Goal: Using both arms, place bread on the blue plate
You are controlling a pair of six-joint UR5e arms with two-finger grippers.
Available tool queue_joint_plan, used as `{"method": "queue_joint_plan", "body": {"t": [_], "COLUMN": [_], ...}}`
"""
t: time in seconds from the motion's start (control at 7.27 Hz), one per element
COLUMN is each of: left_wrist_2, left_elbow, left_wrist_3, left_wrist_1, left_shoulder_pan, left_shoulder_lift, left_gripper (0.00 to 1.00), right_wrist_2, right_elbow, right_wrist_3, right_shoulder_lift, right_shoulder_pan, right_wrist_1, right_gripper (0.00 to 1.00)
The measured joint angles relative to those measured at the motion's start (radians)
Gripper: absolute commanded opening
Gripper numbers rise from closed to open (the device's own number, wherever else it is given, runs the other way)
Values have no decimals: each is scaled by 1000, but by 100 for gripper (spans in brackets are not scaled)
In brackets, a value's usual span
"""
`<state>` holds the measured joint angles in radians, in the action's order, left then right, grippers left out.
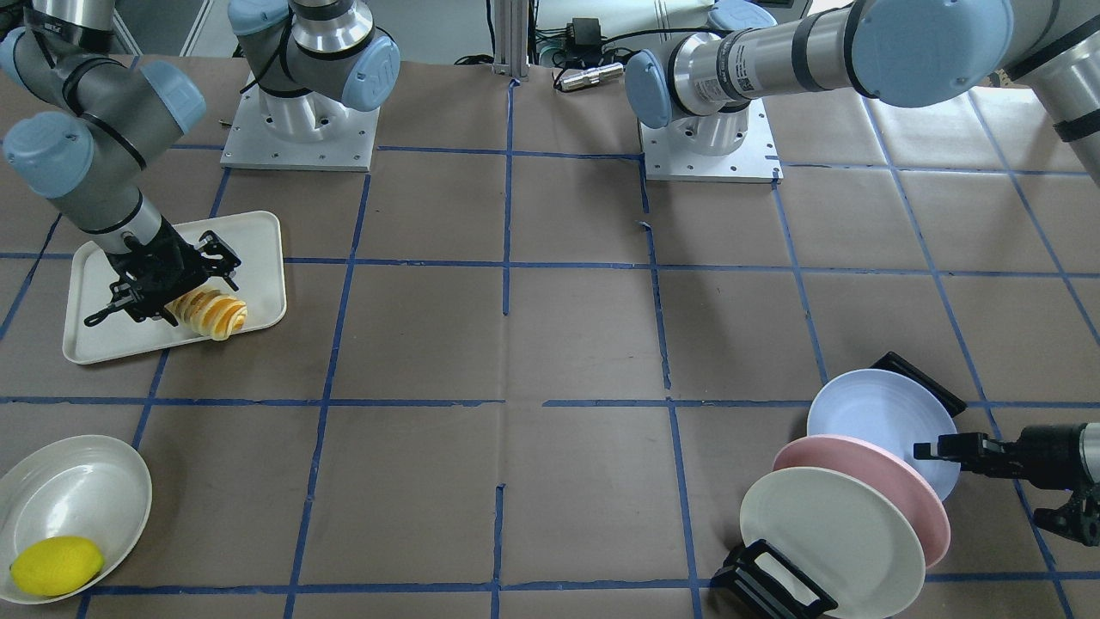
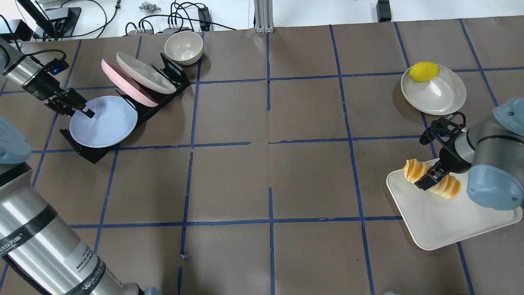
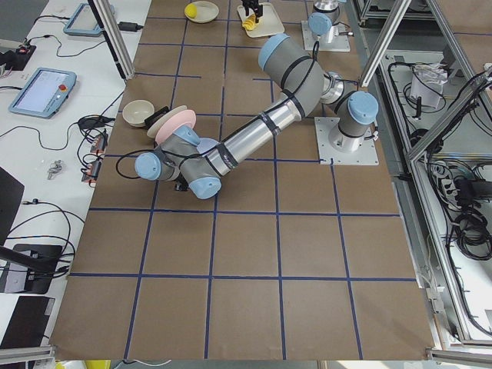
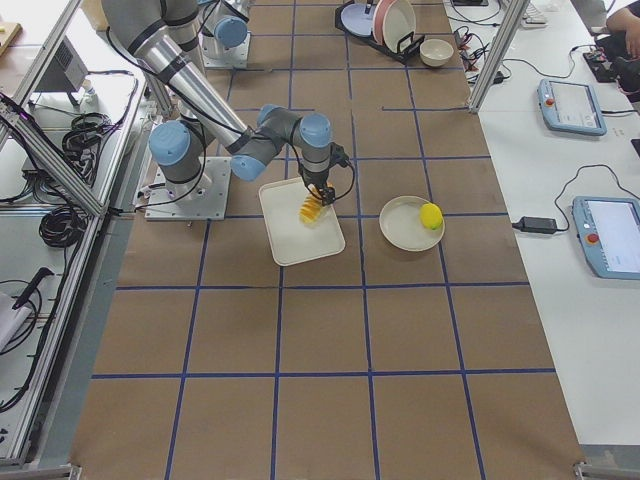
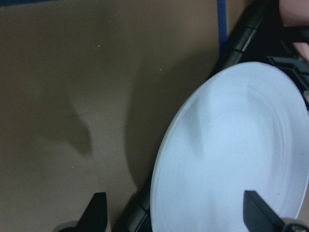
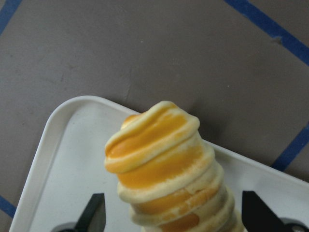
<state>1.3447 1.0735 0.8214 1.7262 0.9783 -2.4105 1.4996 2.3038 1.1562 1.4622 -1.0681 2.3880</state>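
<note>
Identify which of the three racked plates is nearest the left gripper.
The blue plate, at the rack's end: the left gripper, open, straddles its rim. The pink plate and white plate stand farther along the rack.

There are three plates in one rack (image 2: 174, 77) (blue plate (image 2: 104, 123), pink plate (image 2: 122, 82), cream plate (image 2: 143, 73)) — plus one bread (image 2: 447, 187), one lemon (image 2: 423, 71), one tray (image 2: 442, 221), one dish (image 2: 446, 96), one small bowl (image 2: 184, 47), two arms: left arm (image 2: 41, 241), right arm (image 2: 487, 164).
</note>
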Motion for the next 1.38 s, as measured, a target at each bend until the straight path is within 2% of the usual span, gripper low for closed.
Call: {"method": "queue_joint_plan", "body": {"t": [0.14, 0.28, 0.55, 0.83, 1.1, 1.38], "left_wrist_2": [0, 0, 2, 5, 13, 50], "left_elbow": [-7, -10, -11, -6, 21, 95], "left_wrist_3": [-1, -1, -1, 2, 3, 2], "left_wrist_1": [18, 25, 30, 36, 59, 82], "left_shoulder_pan": [-1, -2, -3, -2, 0, 9], "left_shoulder_lift": [1, 3, 16, 43, 111, 224], "left_gripper": [11, 9, 7, 5, 4, 4], "right_wrist_2": [3, 11, 57, 78, 98, 101], "right_elbow": [0, -1, -21, -78, -154, -267], "right_wrist_3": [-3, -14, -120, -299, -410, -516], "right_shoulder_lift": [-24, -32, 4, 158, 301, 346], "right_shoulder_pan": [0, 0, -8, -65, -135, -174], "right_wrist_1": [25, 33, -38, -268, -492, -684], "right_gripper": [18, 10, 10, 10, 11, 11]}}
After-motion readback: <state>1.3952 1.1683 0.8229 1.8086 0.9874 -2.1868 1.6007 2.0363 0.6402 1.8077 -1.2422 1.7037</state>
